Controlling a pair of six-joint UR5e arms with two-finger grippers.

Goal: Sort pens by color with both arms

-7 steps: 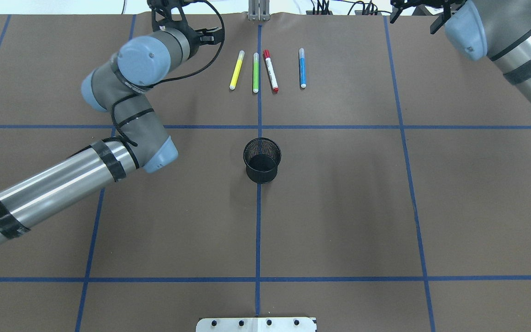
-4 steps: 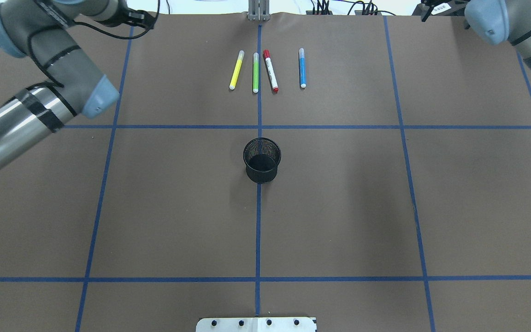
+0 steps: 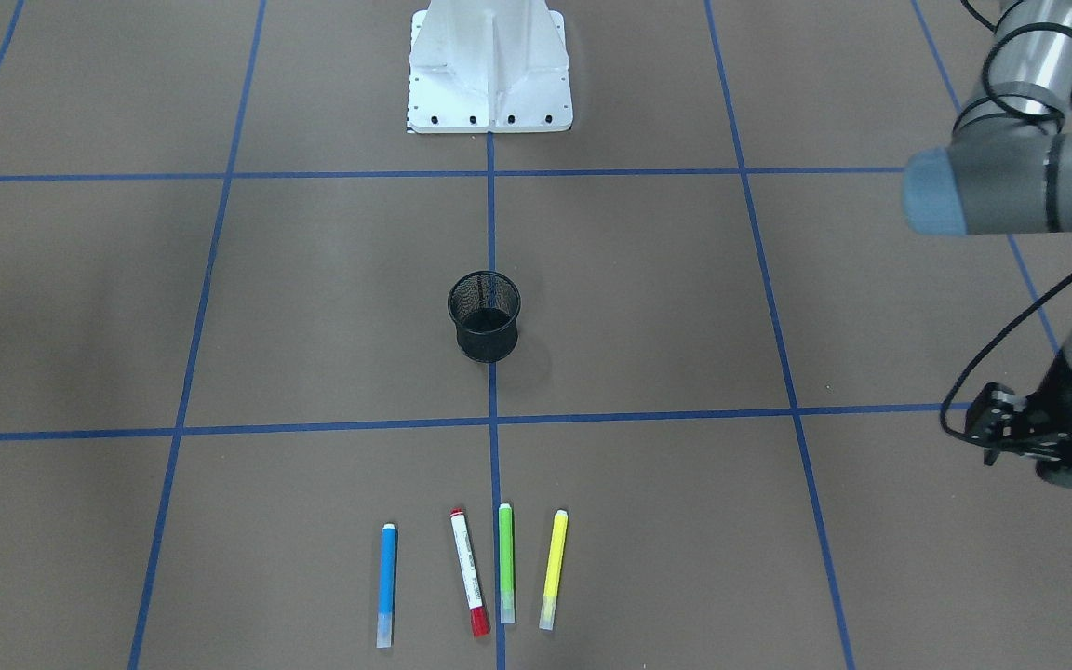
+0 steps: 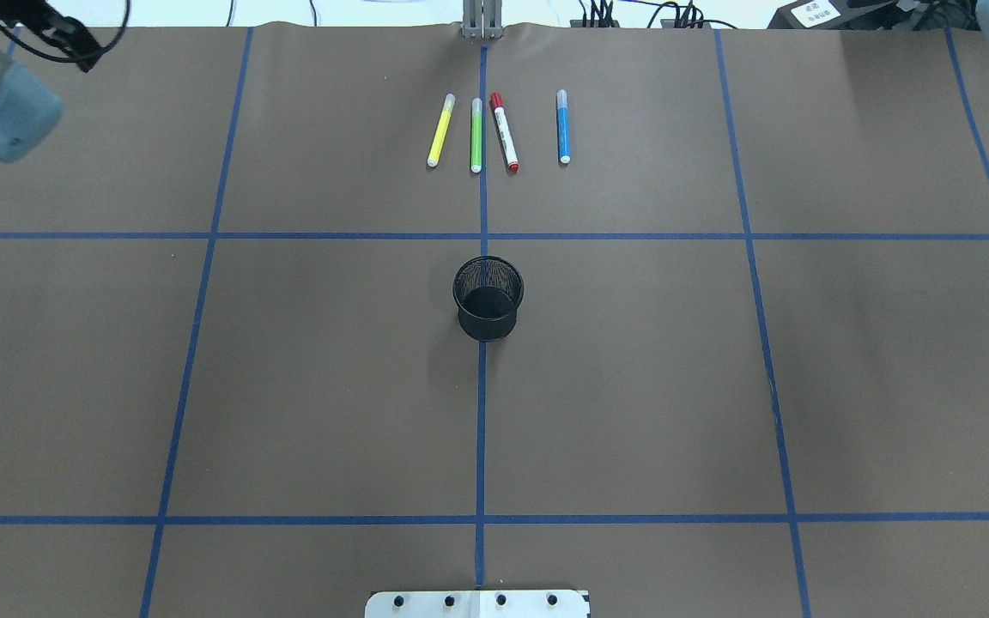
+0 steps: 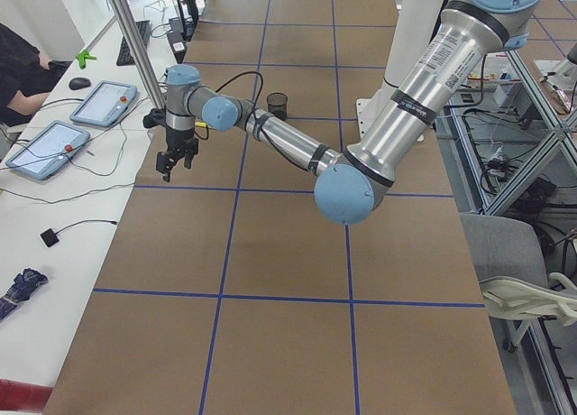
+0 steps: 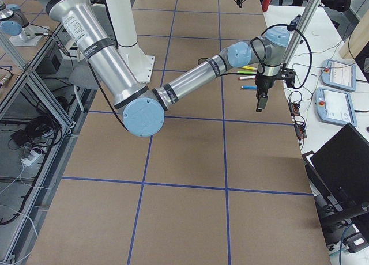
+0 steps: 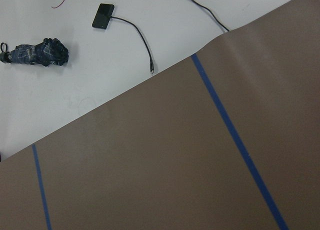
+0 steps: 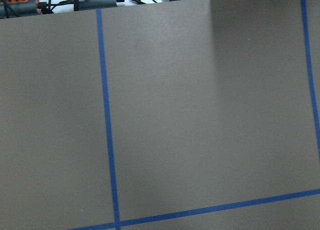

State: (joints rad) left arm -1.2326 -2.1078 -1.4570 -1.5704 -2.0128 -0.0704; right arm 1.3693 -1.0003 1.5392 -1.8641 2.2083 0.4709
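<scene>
Presently the four pens are lying flat in one row near the far edge of the table, side by side, none touching: yellow pen, green pen, red-capped white pen, and blue pen a little apart. The green pen is lying just beside the centre tape line. The black mesh cup is standing upright on that line, well apart from them. The left gripper is hanging over the table's left end, fingers spread, gripping nothing. The right gripper is hanging at the opposite end, holding nothing; whether it is open or closed cannot be told.
</scene>
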